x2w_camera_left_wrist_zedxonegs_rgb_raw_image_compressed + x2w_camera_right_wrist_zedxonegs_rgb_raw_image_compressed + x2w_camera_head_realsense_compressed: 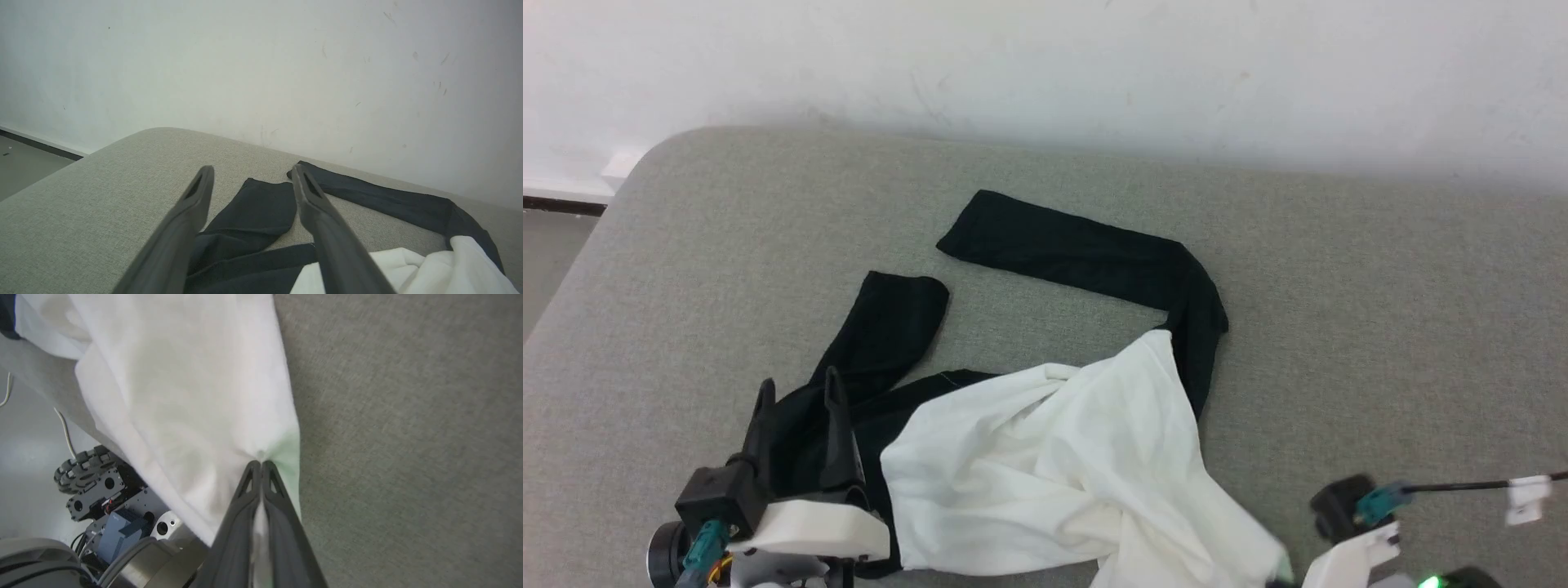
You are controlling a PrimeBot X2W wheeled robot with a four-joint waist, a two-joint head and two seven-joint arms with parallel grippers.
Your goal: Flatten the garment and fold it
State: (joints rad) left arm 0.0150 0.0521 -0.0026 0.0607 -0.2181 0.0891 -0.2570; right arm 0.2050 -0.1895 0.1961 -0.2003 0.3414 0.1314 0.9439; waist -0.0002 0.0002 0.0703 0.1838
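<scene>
Head view: the shirt lies crumpled on the grey fabric-covered counter, toward the near edge, with a pale wall behind. We note its white body bunched in folds at the lower middle, one corner trailing off to the lower right. One black sleeve stretches across the counter beyond the body and bends down at its right end to join it; the other black sleeve runs from the lower left up toward the middle. The left end effector stands over the lower part of that sleeve, fingers spread wide with nothing between them; we cannot tell if they touch the cloth. Left wrist view: both fingers point apart over the counter, the near sleeve between and below them, the far sleeve beyond the right finger, white cloth at the lower right. Right wrist view: the right end effector is closed, pinching the edge of the white cloth, which is pulled taut from the tips. Counter lies to the right; a wheel of the robot's base and the floor show at lower left.
</scene>
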